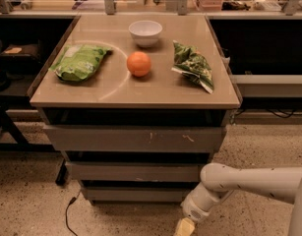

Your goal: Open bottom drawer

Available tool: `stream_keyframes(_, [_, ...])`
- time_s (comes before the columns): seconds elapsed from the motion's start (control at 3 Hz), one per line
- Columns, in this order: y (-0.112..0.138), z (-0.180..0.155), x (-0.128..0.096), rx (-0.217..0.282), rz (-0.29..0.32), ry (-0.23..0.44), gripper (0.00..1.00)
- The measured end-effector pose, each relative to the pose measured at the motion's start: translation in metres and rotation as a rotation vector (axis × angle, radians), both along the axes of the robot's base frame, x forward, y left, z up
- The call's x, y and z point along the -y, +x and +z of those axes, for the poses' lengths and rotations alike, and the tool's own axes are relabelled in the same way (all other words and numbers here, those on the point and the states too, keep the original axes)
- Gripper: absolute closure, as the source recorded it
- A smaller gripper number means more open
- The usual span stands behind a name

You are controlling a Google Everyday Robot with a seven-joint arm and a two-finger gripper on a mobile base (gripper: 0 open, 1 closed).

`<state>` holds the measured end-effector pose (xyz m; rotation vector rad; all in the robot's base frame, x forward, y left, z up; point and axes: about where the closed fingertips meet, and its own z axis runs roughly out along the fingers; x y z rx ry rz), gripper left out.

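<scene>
The bottom drawer is the narrowest grey panel, lowest under the tan table, and looks shut. Above it sit the medium drawer and the widest scratched drawer. My white arm comes in from the right, low near the floor. My gripper hangs at the bottom edge of the camera view, just right of and below the bottom drawer's front; its white body and yellowish tip show.
On the tabletop lie a green bag, an orange, a white bowl and a green chip bag. A black cable trails on the speckled floor at left. Dark shelving stands on both sides.
</scene>
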<state>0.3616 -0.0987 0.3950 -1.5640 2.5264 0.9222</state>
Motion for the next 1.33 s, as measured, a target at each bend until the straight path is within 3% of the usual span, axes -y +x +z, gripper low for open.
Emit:
stream_keyframes(0.33, [-0.009, -0.017, -0.012, -0.017, 0.013, 0.037, 0.00])
stream_keyframes(0.67, [0.002, -0.044, -0.022, 0.029, 0.002, 0.087, 0.00])
stream_keyframes(1.33, [0.054, -0.080, -0.021, 0.199, -0.037, 0.096, 0.00])
